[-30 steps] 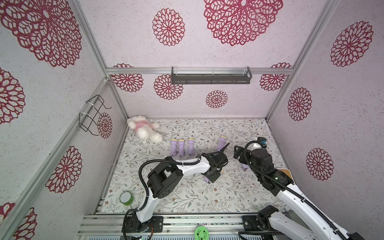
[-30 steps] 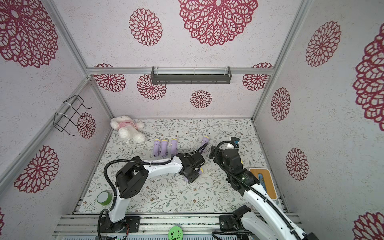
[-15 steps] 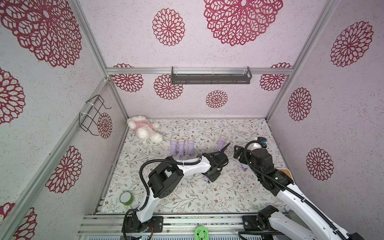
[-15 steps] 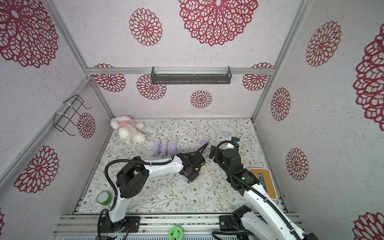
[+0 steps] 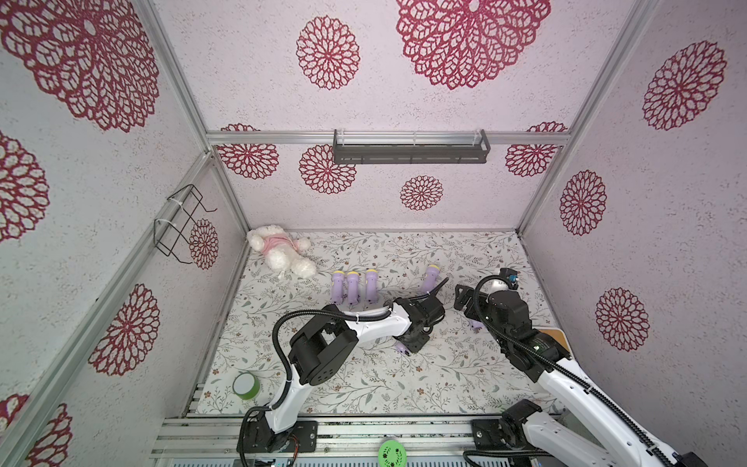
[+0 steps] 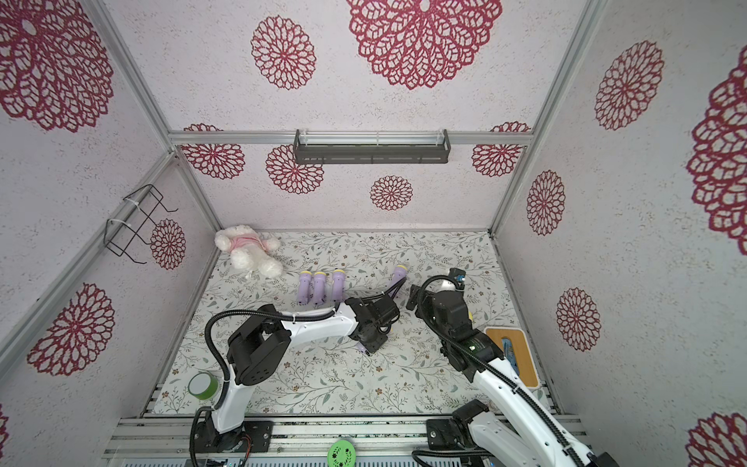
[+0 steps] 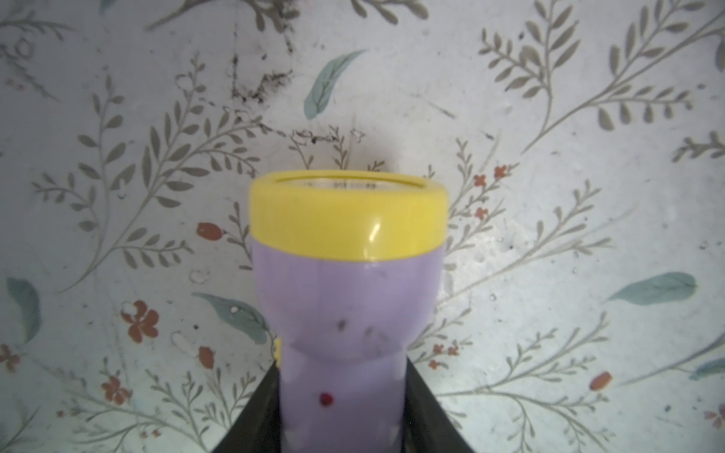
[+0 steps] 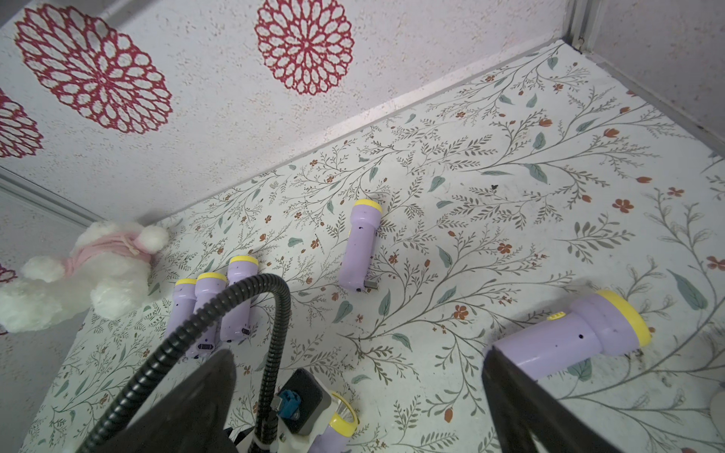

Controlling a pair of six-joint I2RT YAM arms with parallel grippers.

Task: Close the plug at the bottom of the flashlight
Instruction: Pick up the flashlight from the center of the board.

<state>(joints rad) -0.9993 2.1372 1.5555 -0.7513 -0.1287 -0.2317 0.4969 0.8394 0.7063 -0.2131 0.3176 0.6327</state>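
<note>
Black fingers (image 7: 255, 415) of the left gripper (image 7: 341, 362) lie against both sides of the flashlight (image 7: 345, 298), holding it at mid table (image 7: 549, 196). Its long axis runs away from the wrist, with the yellow head far and the plug end hidden. The right gripper (image 8: 357, 353) stands wide just beside, free for the plug, I judge. A second flashlight (image 8: 569, 341) lies near its finger; a row of three (image 8: 210, 286) lies farther back.

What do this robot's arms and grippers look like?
The left arm and right arm have white links and black joint housings, each trailed by a black corrugated cable. The right gripper has matte black, wedge-shaped fingers.
</note>
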